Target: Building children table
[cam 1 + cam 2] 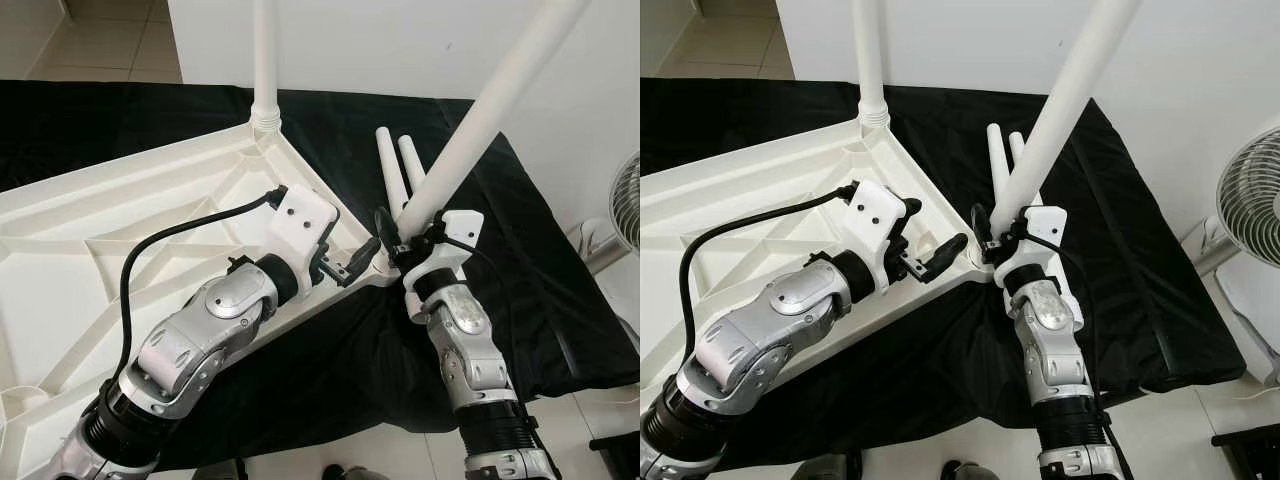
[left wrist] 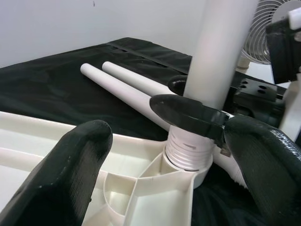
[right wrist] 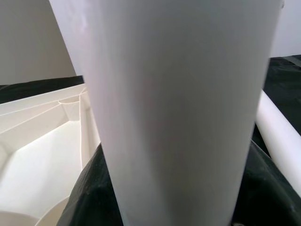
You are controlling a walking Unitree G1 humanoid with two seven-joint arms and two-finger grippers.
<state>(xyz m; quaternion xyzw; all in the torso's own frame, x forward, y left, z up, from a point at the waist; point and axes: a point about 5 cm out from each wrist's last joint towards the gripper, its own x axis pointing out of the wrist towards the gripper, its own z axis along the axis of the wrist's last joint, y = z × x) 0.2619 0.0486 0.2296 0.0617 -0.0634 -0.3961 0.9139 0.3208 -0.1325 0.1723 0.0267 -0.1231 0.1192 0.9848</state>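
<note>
The white table top (image 1: pixel 120 220) lies upside down on a black cloth (image 1: pixel 520 260). One white leg (image 1: pixel 265 60) stands upright in its far corner. At the near right corner a second leg (image 1: pixel 490 110) leans to the right, its threaded end (image 2: pixel 190 150) in the corner socket. My right gripper (image 1: pixel 405 235) is shut on this leg just above the socket; the leg (image 3: pixel 174 108) looms close in the right wrist view. My left gripper (image 1: pixel 350 265) is open beside the same corner, its fingers (image 2: pixel 80 160) spread on either side of the socket rim and apart from the leg.
Two loose white legs (image 1: pixel 392 170) lie side by side on the cloth behind the corner. A white fan (image 1: pixel 1250 195) stands on the floor to the right. A white wall runs behind the cloth, tiled floor at the far left.
</note>
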